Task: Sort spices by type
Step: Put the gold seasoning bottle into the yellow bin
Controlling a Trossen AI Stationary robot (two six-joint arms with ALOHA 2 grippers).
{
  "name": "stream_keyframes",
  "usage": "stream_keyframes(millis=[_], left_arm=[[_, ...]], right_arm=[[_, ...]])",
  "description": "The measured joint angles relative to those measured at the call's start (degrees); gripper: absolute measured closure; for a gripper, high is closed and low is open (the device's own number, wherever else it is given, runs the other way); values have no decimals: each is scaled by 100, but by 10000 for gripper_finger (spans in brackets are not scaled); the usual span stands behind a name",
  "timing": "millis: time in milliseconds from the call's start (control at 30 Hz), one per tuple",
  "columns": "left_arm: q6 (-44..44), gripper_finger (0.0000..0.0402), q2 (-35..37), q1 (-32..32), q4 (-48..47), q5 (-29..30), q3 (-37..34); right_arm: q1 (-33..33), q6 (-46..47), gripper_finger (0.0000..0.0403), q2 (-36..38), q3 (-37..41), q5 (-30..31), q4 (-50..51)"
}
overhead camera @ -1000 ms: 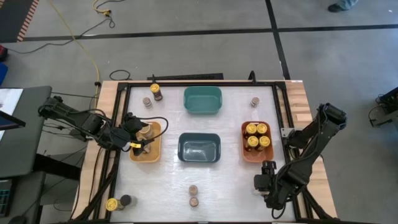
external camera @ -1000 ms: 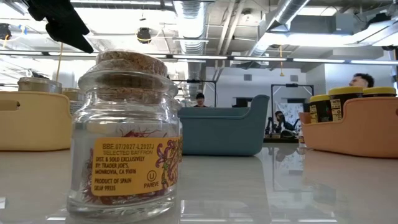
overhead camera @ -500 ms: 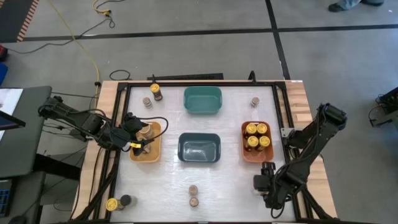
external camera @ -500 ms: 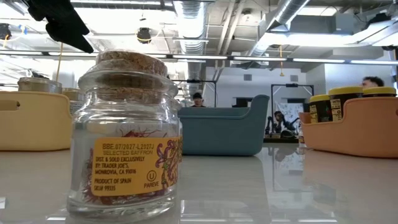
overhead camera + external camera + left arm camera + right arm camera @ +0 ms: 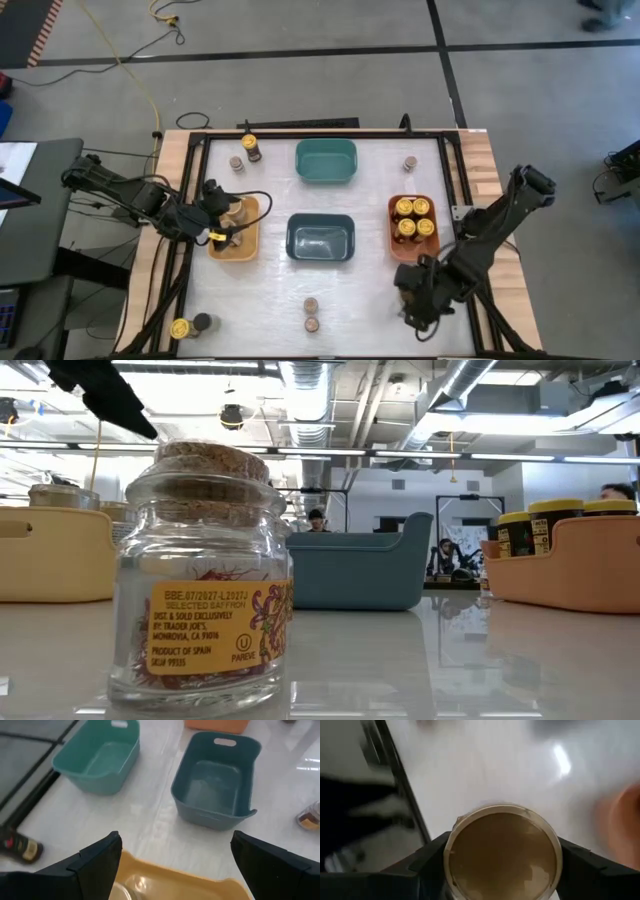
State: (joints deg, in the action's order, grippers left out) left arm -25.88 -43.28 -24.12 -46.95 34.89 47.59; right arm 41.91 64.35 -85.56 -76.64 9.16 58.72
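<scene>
**A:** What's the R arm got?

**B:** From here I see a tan-topped jar point(image 5: 503, 851) sitting right btwn the right gripper point(image 5: 415, 300) fingers point(image 5: 427, 857), one finger each side of the wide round top. Looks like they're closed on it, w/ the jar upright, long axis vertical, lid facing the wrist cam. It's at the near right of the table point(image 5: 370, 300), just below the orange bin point(image 5: 412, 250).

**A:** And the other spices?

**B:** Nearest the low cam: cork-topped glass jar point(image 5: 205, 575), clear, orange label, red threads inside, standing upright. Overhead, two small brown-topped jars point(image 5: 311, 313) near the front edge, mid-table. Yellow-lidded jar point(image 5: 180, 328) plus a dark-lidded jar point(image 5: 201, 322) at the near left corner. Four yellow-lidded ones stand in the orange bin.

**A:** L side?

**B:** Left gripper point(image 5: 232, 222) hovers over the yellow bin point(image 5: 200, 885), fingers point(image 5: 97, 862) spread wide, nothing btwn them. Jars inside that bin, can't count them.

**A:** Room to move?

**B:** Open tabletop btwn the front jars and the dark-blue bin point(image 5: 320, 238). Farther back, the teal bin point(image 5: 326, 161), w/ a jar point(image 5: 409, 162) to its right and a jar pair point(image 5: 245, 153) to its left, near the far edge.
</scene>
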Motion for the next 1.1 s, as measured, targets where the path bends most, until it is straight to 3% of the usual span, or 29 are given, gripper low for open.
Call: stream_keyframes(millis=[233,400,600,833,1100], left_arm=[[638,43,393,0,254,69,0],[794,43,873,0,382,64,-199],[631,43,1367,-2,967,-145,-596],[921,43,1225,-9,2094,-534,-929],[1046,43,552,-4,2886,-667,-940]], right_arm=[[-1009,-672,102,-97,-1115,741,30],[-1688,-1922,102,-1025,-2086,650,-180],[-2267,-3167,102,-2284,-3934,277,164],[-2719,-3395,102,-3205,-5634,213,1018],[-2922,-3292,102,-3394,-5734,-96,1108]])
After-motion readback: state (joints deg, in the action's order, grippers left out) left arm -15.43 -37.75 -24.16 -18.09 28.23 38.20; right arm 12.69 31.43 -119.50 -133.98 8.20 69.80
